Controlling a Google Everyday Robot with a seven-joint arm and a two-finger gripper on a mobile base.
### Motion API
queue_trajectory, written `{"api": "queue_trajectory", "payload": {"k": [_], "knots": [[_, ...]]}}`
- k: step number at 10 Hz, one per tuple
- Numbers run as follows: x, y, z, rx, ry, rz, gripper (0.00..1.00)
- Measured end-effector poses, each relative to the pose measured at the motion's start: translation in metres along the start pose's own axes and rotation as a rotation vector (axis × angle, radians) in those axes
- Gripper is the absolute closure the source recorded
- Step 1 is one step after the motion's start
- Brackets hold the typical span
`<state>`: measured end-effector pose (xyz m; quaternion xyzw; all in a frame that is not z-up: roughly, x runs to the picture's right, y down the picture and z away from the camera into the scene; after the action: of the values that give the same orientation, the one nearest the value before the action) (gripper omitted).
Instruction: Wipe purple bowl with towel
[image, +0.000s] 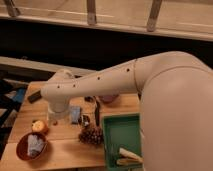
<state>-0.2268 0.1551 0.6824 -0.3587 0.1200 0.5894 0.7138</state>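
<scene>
We have a single view. It sits high, close behind the robot's arm (100, 82), and looks forward and steeply down onto the wooden table (65, 150) in the lower left of the frame. The arm's bulky near end fills the right side, so we are very near it. The arm stretches leftward to the gripper (54, 118), which hangs over the table at centre left. Across the top of the frame we face a dark wall and railing posts (91, 12).
</scene>
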Motion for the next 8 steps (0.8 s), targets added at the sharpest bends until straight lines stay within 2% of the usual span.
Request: {"api": "queue_trajectory", "payload": {"k": [2,5,8], "knots": [[-0.001,0.034,0.014,-0.018,0.022,-0.081,0.35],[-0.001,0.07,0.028,-0.048,0.048,-0.171,0.35],[0.017,0.123,0.046,-0.097,0.094,-0.294,0.35]]}}
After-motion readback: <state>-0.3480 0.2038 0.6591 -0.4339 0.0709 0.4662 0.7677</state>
